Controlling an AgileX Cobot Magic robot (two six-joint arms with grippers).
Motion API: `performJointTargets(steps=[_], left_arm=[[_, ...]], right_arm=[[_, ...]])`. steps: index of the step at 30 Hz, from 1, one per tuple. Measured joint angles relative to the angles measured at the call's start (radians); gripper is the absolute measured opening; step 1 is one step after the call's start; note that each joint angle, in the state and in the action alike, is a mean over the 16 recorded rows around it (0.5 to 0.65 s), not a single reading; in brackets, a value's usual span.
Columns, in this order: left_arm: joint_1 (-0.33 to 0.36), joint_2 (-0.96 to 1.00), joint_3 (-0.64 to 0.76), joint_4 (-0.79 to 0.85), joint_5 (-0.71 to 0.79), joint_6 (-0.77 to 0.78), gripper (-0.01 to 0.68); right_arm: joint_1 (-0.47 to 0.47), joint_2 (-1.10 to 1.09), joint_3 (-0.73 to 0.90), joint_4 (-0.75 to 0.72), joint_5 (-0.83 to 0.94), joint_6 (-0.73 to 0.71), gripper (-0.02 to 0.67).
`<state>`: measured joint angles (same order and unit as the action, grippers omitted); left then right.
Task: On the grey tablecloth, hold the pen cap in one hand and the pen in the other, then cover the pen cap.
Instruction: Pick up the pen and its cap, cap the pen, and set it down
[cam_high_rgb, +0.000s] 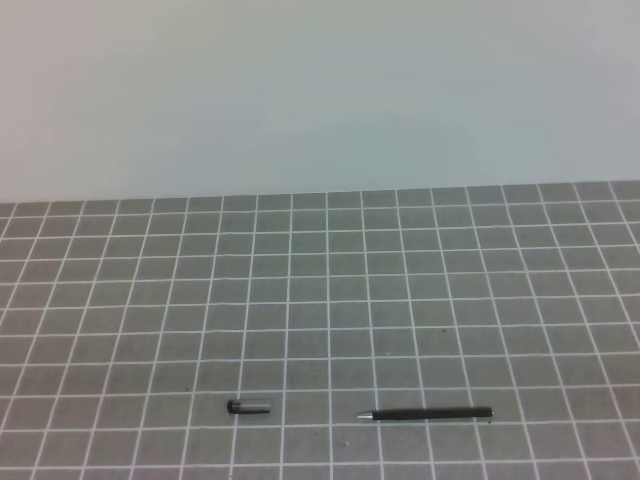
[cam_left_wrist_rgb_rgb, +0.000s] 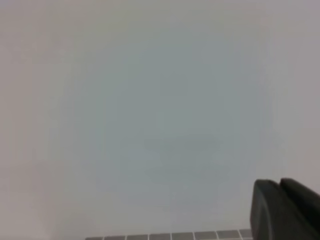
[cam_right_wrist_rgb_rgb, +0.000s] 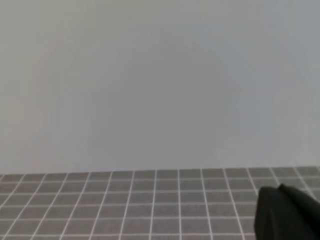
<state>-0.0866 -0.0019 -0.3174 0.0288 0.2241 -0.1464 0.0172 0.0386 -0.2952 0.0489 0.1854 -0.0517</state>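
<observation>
Overhead, the cloth (cam_high_rgb: 320, 300) fills the lower part of the high view: grey, flat, ruled with thin white lines into small squares. Its far edge runs straight across, and behind it stands a plain pale wall (cam_high_rgb: 320, 90). Near the front edge lies the cap (cam_high_rgb: 249, 406), a short dark cylinder on its side, left of centre. Right of it, well apart, the pen (cam_high_rgb: 430, 413) lies flat along the same line, its silvery tip pointing left toward the cap. Both rest on the cloth, untouched. Neither arm shows in this view.

Next, the left wrist view is almost all pale wall (cam_left_wrist_rgb_rgb: 150, 110), with a thin strip of cloth (cam_left_wrist_rgb_rgb: 165, 236) along the bottom edge. At the lower right corner sits the dark tip of the left gripper (cam_left_wrist_rgb_rgb: 282, 212); its two fingers press together with only a thin seam between them, holding nothing.

Last, the right wrist view shows wall (cam_right_wrist_rgb_rgb: 160, 80) above and several rows of cloth (cam_right_wrist_rgb_rgb: 130, 205) below. The right gripper (cam_right_wrist_rgb_rgb: 285, 215) pokes in at the lower right as one dark mass, closed and empty.
</observation>
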Motion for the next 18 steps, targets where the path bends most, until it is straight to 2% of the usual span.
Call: performJointTargets(steps=[4,8,18], left_arm=[[0.0,0.007,0.004,-0.009,0.016,0.043,-0.003],[0.0,0.036,0.012,-0.026,0.032,0.047,-0.003],[0.0,0.259,-0.045,-0.11,0.164,0.055,-0.003]], right_arm=[[0.0,0.093,-0.15,0.042,0.21,-0.046,-0.001],[0.0,0.233,-0.289,0.114,0.385,-0.155,-0.001],[0.015,0.698,-0.519,0.346,0.647,-0.601,0.0]])
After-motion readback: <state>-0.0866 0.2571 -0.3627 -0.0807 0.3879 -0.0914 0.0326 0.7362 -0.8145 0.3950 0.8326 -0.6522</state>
